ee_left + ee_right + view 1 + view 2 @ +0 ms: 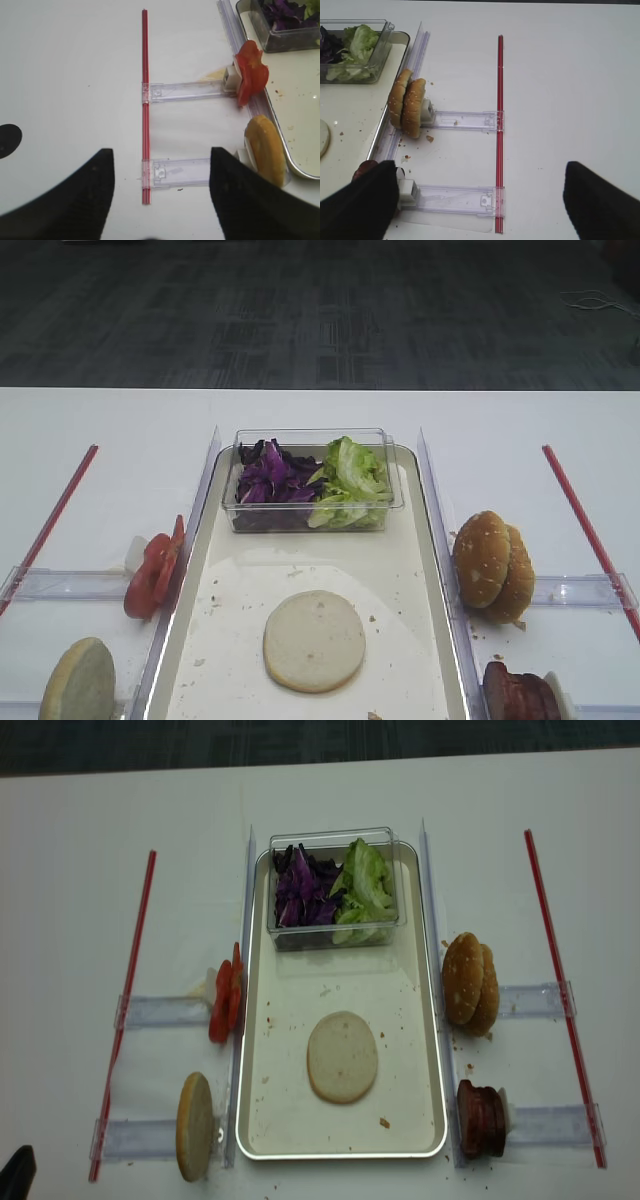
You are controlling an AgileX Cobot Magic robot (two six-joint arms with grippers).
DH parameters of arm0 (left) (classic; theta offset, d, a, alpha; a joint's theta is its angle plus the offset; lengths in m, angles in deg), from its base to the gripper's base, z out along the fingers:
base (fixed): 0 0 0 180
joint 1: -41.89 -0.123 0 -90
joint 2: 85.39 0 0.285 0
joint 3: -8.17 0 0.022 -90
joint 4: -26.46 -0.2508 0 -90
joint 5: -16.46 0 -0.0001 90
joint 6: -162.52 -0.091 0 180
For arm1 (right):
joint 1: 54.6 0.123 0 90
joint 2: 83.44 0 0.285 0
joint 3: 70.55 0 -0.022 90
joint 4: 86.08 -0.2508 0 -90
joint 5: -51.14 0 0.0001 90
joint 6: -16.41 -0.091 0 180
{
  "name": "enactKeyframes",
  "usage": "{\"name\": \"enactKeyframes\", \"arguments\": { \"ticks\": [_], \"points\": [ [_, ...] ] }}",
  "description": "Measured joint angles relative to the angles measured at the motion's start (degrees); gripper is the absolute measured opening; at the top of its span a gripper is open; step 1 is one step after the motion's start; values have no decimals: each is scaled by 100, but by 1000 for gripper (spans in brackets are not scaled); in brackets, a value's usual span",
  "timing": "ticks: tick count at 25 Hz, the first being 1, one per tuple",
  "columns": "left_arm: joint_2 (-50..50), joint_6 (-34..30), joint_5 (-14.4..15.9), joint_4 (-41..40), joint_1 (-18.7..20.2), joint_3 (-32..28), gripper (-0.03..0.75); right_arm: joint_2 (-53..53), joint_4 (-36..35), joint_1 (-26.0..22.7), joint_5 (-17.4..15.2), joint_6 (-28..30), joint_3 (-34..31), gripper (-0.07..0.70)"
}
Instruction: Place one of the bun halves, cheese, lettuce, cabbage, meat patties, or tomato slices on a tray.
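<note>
One flat bun half (313, 640) (342, 1056) lies cut face up on the floor of the metal tray (420, 570) (420, 1020). A second bun half (195, 1125) (265, 155) stands on edge in a clear holder left of the tray. Above it stand the tomato slices (152, 570) (252, 72). Purple cabbage (272, 478) and green lettuce (350, 480) share a clear tub at the tray's far end. Meat patties (480, 1118) stand on the right. My left gripper (162, 170) is open over the table left of the standing bun. My right gripper (481, 190) is open and empty, right of the patties. No cheese is in view.
Two sesame-seeded buns (492, 565) (407, 102) stand on edge right of the tray. Red rods (145, 100) (500, 130) and clear plastic rails (185, 91) (462, 120) lie on the white table at both sides. Crumbs dot the tray floor.
</note>
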Motion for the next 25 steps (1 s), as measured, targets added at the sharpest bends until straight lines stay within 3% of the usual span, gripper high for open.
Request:
{"name": "enactKeyframes", "arguments": {
  "ticks": [25],
  "points": [
    [0,62,0,0,0,0,421,0,0,0,11,21,0,657]
  ]
}}
